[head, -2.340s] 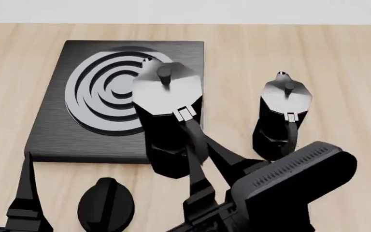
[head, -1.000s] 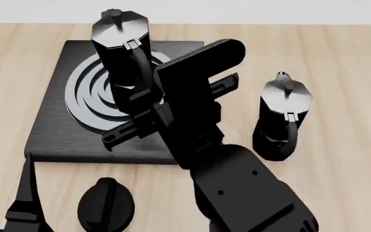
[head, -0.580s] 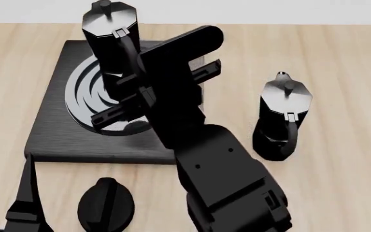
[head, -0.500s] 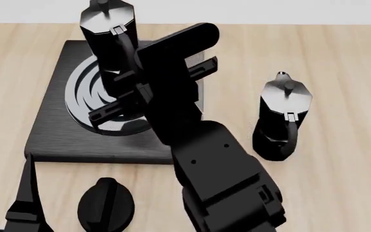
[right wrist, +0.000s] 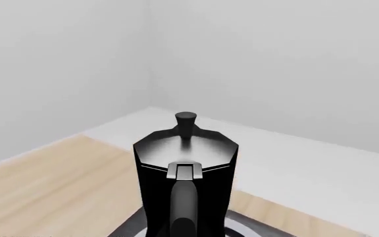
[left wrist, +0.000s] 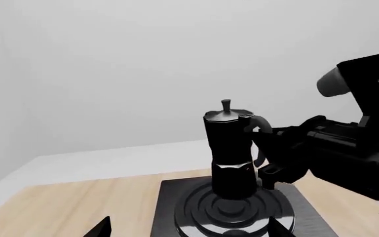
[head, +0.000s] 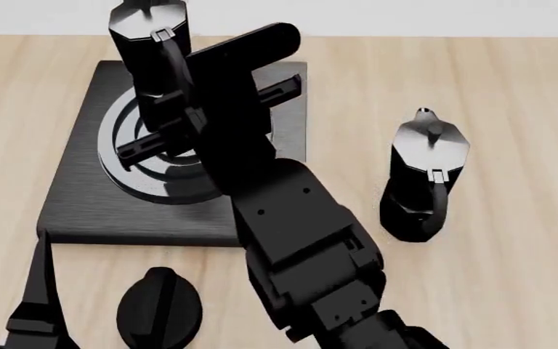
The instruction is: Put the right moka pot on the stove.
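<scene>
moka pot [left wrist: 231, 148] clamped by its handle in right gripper [left wrist: 263, 148], over the stove [head: 85, 182] burner rings, contact unclear. left: release, retract. second pot [head: 423, 182] sits apart. left gripper state: cannot tell.

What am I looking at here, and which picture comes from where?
This is a simulated two-armed robot at a wooden table. One picture looks down from its head. The other two come from cameras beside each gripper, its two-fingered clamp.

On the table lie a black stove with a ringed burner, a round black knob and a moka pot standing alone.

The right gripper is shut on the handle of the held moka pot, upright over the burner. Whether its base touches the burner is unclear. The left gripper is open and holds nothing.
</scene>
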Motion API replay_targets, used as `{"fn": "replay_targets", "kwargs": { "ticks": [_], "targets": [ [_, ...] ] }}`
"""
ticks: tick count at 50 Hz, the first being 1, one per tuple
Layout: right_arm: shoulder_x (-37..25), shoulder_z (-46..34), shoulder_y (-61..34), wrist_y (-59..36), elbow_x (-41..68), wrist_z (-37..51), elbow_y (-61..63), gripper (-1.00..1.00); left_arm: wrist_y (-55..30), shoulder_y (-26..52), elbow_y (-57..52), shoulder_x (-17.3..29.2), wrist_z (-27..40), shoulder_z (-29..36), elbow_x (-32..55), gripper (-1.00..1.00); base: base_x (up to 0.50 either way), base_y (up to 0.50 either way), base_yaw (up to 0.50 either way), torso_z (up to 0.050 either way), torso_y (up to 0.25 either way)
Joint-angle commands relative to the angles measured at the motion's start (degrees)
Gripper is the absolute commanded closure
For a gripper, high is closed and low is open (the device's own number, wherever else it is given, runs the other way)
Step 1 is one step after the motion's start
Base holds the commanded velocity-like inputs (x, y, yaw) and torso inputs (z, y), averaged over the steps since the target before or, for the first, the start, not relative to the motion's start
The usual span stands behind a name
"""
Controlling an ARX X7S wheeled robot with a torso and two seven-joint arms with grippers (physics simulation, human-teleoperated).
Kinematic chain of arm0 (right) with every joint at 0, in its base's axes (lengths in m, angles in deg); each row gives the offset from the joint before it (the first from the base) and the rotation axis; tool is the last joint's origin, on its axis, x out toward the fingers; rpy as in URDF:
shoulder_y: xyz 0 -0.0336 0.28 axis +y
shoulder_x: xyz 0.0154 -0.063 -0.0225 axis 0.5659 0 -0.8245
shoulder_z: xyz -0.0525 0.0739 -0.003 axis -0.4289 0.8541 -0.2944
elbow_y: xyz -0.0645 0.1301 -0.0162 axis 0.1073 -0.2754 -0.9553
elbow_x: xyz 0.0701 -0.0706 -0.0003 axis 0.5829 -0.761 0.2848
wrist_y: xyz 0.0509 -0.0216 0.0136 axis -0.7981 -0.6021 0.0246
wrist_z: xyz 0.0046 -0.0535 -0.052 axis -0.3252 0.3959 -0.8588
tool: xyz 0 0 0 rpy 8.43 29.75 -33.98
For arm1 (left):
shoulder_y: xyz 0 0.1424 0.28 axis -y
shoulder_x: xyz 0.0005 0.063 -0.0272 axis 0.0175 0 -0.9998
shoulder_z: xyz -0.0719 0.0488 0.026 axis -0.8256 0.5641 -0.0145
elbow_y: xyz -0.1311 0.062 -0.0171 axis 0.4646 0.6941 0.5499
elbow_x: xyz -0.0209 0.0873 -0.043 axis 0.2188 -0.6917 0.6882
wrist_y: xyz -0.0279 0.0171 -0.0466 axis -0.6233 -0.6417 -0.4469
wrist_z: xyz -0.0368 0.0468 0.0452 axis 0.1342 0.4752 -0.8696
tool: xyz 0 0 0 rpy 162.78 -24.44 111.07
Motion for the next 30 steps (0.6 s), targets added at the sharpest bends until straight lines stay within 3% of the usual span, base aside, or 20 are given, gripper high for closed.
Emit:
{"fn": "replay_targets", "kwargs": {
  "ticks": [1, 7, 12, 30],
  "targets": [
    [0.73, -18.78, -6.73, 12.29, 16.82, 3.35, -11.55, 1.00, 0.37, -0.12, 0.02, 0.13, 0.08, 0.07, 0.04, -1.00, 0.00, 0.00, 0.00, 0.000, 0.000],
    [0.75, -30.67, -8.54, 17.38, 27.90, 4.26, -14.75, 1.00, 0.61, -0.18, 0.15, 0.19, 0.09, 0.23, -0.12, -1.00, 0.00, 0.00, 0.00, 0.000, 0.002],
    [0.75, -36.03, -9.16, 19.71, 32.41, 4.79, -15.26, 1.00, 0.17, 0.12, -0.06, 0.25, 0.27, 0.14, 0.25, -1.00, 0.00, 0.00, 0.00, 0.000, 0.002],
    [0.75, -41.58, -6.49, 18.64, 34.47, 5.18, -15.78, 1.00, 0.57, -0.09, -0.31, 0.42, 0.65, -0.10, 0.61, -1.00, 0.00, 0.00, 0.00, 0.001, 0.001]
  ]
}}
